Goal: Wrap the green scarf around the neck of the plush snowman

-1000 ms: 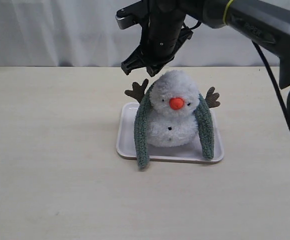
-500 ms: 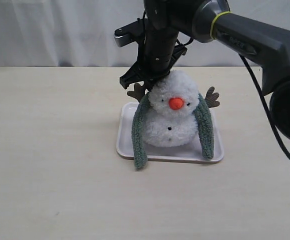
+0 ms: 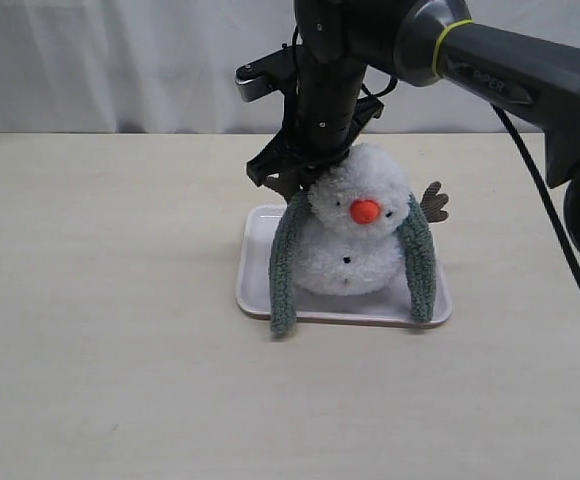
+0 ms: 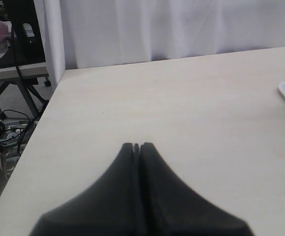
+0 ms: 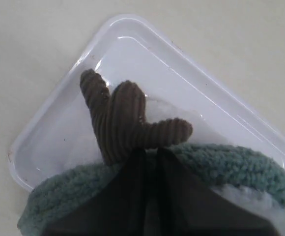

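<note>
The right jaws are closed together, tips down on the green scarf (image 5: 221, 164) just beside the brown twig arm (image 5: 120, 115), behind the plush snowman (image 3: 355, 240) on its tray (image 3: 255, 295). The scarf runs crosswise under the tips, both ends hanging down the snowman's front, away from them. The left jaws, also together, sit well off over the desk (image 4: 191, 98), so the right looks better placed for the next move.

A: Items counted on table (image 3: 100, 300)?
B: Plush snowman (image 3: 355, 255): one. Green scarf (image 3: 285, 270): one. White tray (image 3: 255, 290): one.
A: Parts counted on snowman?
B: Orange nose (image 3: 365, 211): one. Brown twig arms (image 3: 433, 201): two, second seen clearly only in right wrist view. Black buttons (image 3: 346, 260): too small for firm count.
A: Grippers?
B: Two: left gripper (image 4: 136, 146), right gripper (image 5: 150, 157).
</note>
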Robot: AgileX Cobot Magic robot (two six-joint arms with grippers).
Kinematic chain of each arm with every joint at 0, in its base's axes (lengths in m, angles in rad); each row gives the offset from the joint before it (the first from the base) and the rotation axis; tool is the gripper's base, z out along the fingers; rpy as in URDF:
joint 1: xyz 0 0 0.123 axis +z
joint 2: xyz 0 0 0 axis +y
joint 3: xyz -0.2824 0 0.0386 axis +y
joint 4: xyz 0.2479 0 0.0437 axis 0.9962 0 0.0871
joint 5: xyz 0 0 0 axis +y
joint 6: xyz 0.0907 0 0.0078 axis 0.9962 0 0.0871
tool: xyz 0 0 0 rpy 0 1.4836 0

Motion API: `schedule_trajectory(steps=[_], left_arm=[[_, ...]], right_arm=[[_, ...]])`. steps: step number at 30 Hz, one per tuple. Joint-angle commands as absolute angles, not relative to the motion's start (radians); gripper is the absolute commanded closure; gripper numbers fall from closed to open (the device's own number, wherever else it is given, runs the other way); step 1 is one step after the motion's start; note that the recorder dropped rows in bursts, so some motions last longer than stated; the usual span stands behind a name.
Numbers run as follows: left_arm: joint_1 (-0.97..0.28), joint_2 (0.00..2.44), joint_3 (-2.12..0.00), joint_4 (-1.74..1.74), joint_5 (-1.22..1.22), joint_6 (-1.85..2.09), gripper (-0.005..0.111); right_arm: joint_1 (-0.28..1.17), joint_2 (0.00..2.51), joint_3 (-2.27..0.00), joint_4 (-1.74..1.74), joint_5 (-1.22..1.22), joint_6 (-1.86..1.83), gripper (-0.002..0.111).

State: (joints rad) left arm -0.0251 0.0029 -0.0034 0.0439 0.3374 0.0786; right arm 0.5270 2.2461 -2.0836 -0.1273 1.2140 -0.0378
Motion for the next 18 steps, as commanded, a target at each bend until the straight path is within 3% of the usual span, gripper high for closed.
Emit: schedule_trajectory(steps=[1, 18], left_arm=[[-0.024, 0.000, 0.000, 0.040, 0.327, 0.078, 0.107], [-0.024, 0.000, 0.000, 0.040, 0.327, 0.078, 0.107]], right_arm=[[0.525, 2.236, -2.078, -0.117, 1.221, -0.037, 0.101], [0.525, 2.236, -1.998, -0.099, 1.221, -0.075, 0.101]])
